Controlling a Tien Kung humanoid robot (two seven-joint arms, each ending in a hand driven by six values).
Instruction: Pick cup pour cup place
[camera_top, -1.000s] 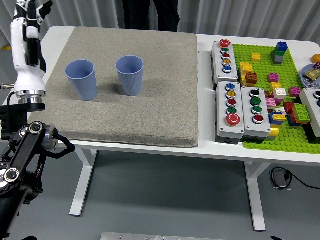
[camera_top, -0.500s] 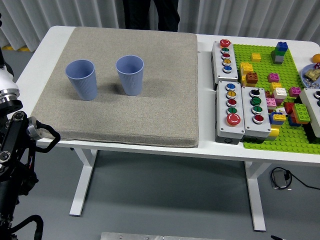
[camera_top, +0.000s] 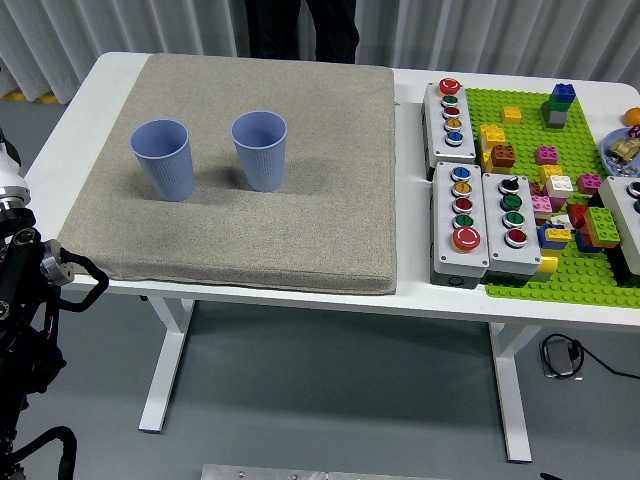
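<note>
Two blue paper cups stand upright and apart on a grey mat (camera_top: 300, 210): the left cup (camera_top: 165, 158) and the right cup (camera_top: 260, 150), a ribbed one. I can see part of the inside of each cup. Only part of my left arm (camera_top: 22, 285) shows at the left edge, beside and below the table's near left corner; its hand is outside the picture. Nothing touches the cups. My right arm is outside the picture.
The mat covers the left part of the white table (camera_top: 72, 120). To its right lie four grey button boxes (camera_top: 460, 222) and a green baseplate (camera_top: 560, 275) with several coloured bricks. A person in dark clothes (camera_top: 300, 25) stands at the far side.
My left arm has drawn back to the left and down, off the table. Its raised hand has left the picture. The cups have not moved.
</note>
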